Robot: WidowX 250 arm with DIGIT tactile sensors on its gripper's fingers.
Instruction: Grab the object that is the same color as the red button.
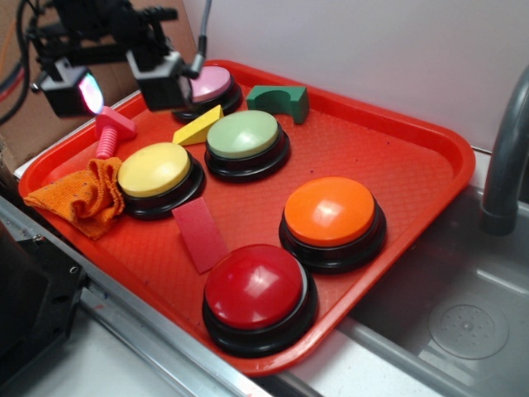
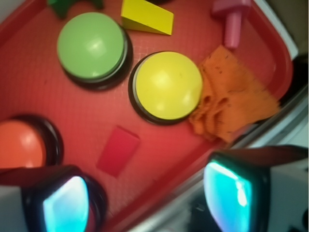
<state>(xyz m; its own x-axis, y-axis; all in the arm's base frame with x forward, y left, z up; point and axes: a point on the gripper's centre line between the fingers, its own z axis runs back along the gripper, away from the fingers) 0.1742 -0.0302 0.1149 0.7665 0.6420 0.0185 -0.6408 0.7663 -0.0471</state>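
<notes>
Fingers (image 2: 65, 205) of the gripper (image 1: 116, 78) are being held wide apart, gripping nothing, above the tray's (image 1: 413, 149) far-left corner. Flat on the tray, the red block (image 1: 200, 235) is lying at 11 o'clock from the red button (image 1: 256, 289).

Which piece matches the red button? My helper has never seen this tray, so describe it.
On the red tray, find the red button at the near edge. Behind it, beside the yellow button, lies a flat red block. Unlike the yellow wedge, it is thin.
</notes>
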